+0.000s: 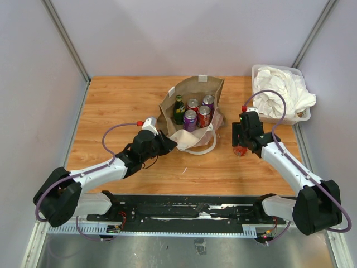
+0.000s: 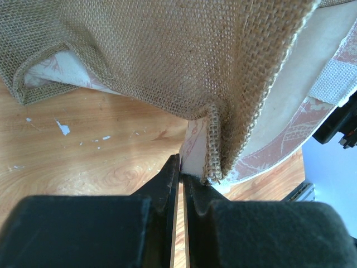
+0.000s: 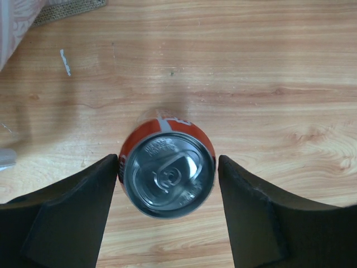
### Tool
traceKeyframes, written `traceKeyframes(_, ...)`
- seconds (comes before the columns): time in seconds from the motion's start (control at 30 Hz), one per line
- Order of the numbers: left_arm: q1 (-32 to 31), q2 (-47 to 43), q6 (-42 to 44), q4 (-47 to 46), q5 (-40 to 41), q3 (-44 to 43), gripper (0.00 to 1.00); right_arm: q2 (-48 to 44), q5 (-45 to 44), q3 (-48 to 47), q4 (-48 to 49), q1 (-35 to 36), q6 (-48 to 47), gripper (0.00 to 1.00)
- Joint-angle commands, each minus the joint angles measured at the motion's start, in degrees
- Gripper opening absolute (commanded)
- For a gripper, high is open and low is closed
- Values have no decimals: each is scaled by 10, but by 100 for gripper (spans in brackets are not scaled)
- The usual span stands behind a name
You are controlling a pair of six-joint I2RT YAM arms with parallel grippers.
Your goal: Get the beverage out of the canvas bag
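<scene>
- A tan-brown woven canvas bag (image 1: 189, 86) is seen at the middle of the pale wooden counter (image 1: 117, 100), with its mouth gaping toward the overhead camera and one white looped handle (image 1: 199, 149) lying on the near side.
- Inside the bag, a dark green glass bottle (image 1: 178, 109) is stood at the left, and four cans are packed beside it: a red can with a silver top (image 1: 192, 104), a purple can at the back (image 1: 208, 100), a purple can at the front (image 1: 190, 119) and a red can at the front (image 1: 204, 115).
- The left arm's fingers (image 2: 172, 181) are pressed together on the bag's near left corner, where the pale reddish-printed panel is pinched just beside a burlap seam.
- An orange-red drink can with a silver pull-tab lid (image 3: 167, 176) is stood upright on the counter, outside the bag and near its right side.
- The right arm's fingers (image 3: 95, 201) are spread to either side of this can. A narrow gap is seen at one finger, and contact at the other cannot be told.
- A clear plastic bin (image 1: 256, 70) filled with crumpled white cloths (image 1: 279, 92) is placed at the far right corner, apart from the bag.
</scene>
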State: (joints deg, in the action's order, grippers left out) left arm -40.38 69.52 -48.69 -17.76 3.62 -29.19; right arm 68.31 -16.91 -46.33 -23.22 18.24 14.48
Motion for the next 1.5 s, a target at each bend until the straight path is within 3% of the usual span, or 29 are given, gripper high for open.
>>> traceKeyframes(0.0, -6, 13, 7, 12, -14, 12, 9, -2, -7, 3, 15, -14, 24, 83)
traceKeyframes(0.07, -6, 14, 8, 12, -14, 12, 9, -6, -15, -5, 5, -14, 27, 99)
traceKeyframes(0.27, -6, 18, 8, 9, -17, 12, 8, -27, -25, -76, -45, -14, 21, 98)
traceKeyframes(0.43, -6, 23, 7, 4, -19, 12, 7, -52, 21, -167, -71, -8, 9, 98)
traceKeyframes(0.57, -6, 28, 5, 0, -22, 10, 7, -42, 19, -262, -90, 47, -20, 99)
traceKeyframes(0.73, -6, 35, 7, -2, -26, 6, 6, 24, -64, -367, -111, 176, -85, 98)
traceKeyframes(0.83, -6, 37, 6, -3, -30, 5, 6, 75, -72, -414, -116, 218, -100, 99)
traceKeyframes(0.9, -6, 35, 6, -3, -31, 5, 5, 108, -64, -435, -118, 230, -105, 99)
traceKeyframes(1.1, -6, 30, 10, 0, -28, 6, 5, 223, -14, -493, -128, 242, -116, 78)
traceKeyframes(1.47, -6, 18, 17, 4, -30, 7, 8, 372, 23, -555, -129, 240, -124, 84)
